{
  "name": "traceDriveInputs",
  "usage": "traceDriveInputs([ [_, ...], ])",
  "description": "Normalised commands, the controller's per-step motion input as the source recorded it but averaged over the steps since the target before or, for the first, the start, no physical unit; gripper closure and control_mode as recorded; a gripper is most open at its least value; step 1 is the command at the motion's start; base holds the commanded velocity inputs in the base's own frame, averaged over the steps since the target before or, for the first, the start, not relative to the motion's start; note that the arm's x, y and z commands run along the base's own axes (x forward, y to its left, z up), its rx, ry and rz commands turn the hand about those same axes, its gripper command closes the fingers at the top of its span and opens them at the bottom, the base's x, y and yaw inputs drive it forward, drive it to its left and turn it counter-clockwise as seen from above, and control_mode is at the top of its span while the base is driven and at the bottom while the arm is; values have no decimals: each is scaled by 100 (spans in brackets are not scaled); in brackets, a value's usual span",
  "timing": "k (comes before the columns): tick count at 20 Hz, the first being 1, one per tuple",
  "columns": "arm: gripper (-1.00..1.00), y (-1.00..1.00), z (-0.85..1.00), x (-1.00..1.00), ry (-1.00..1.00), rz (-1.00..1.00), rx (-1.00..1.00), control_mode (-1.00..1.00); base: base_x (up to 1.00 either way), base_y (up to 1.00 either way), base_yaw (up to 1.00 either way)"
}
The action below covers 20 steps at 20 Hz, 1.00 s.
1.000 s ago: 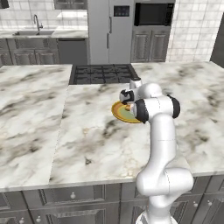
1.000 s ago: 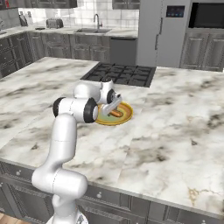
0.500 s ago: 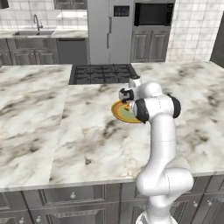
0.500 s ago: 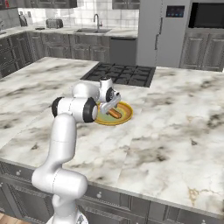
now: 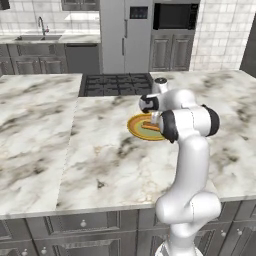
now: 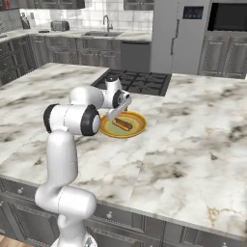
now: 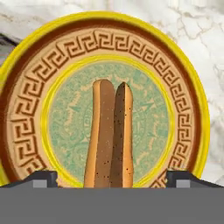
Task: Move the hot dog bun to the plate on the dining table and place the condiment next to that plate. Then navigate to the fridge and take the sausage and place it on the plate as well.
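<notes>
So we count one hot dog bun (image 7: 109, 135) lying on one plate (image 7: 26, 109) — our gripper (image 7: 111, 177) hangs just above, fingers spread wide and grasping nothing.

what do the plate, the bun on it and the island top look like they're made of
The plate looks like glazed ceramic: glossy yellow rim, brown Greek-key band, dull green patterned centre. The hot dog bun looks like baked bread: matte tan crust, dark specks, a split along its length. The dining table top looks like polished marble, white with grey veining, though a rendering leaves this open.
</notes>
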Motion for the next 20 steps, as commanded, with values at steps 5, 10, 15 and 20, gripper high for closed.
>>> traceDriveInputs([
  [5, -100, 34, 48, -81, -15, -12, 0, -100, 0, 0, 0],
  [10, -100, 66, 42, -83, -17, -16, 0, -100, 0, 0, 0],
  [15, -100, 79, 28, -95, -15, -16, 0, -100, 0, 0, 0],
  [20, -100, 83, 21, -100, -18, -19, 0, -100, 0, 0, 0],
])
